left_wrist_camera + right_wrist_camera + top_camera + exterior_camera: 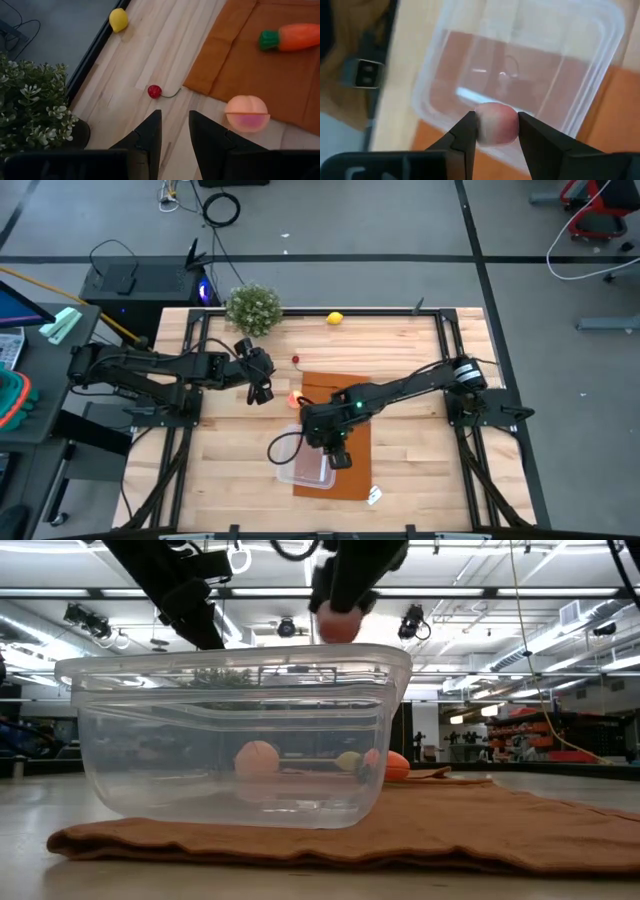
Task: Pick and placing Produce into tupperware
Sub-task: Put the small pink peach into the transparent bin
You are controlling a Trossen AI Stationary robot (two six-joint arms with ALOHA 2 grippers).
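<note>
The clear tupperware [303,471] stands on the near end of a brown-orange mat [345,405]. My right gripper [496,120] hangs above the tupperware [530,70], shut on a small pink-red round piece [495,125]. In the low view the piece [338,626] is just above the box rim [235,665]. My left gripper [175,116] is open over the bare wood left of the mat, near a peach-like fruit [246,113] and a red cherry with a stem [154,91]. A carrot [292,37] lies on the mat. The lemon [335,318] sits by the table's far edge. My right gripper pinches the pink-red piece [496,131] between its two fingers [467,131], one on each side of it. The fingers come from above, pointing down. The piece is lifted clear, over the open tupperware.
A bushy potted plant [253,308] stands at the far left of the table, close to my left arm. A small white tag [375,495] lies near the mat's near right corner. Bare wood lies to the right of the mat.
</note>
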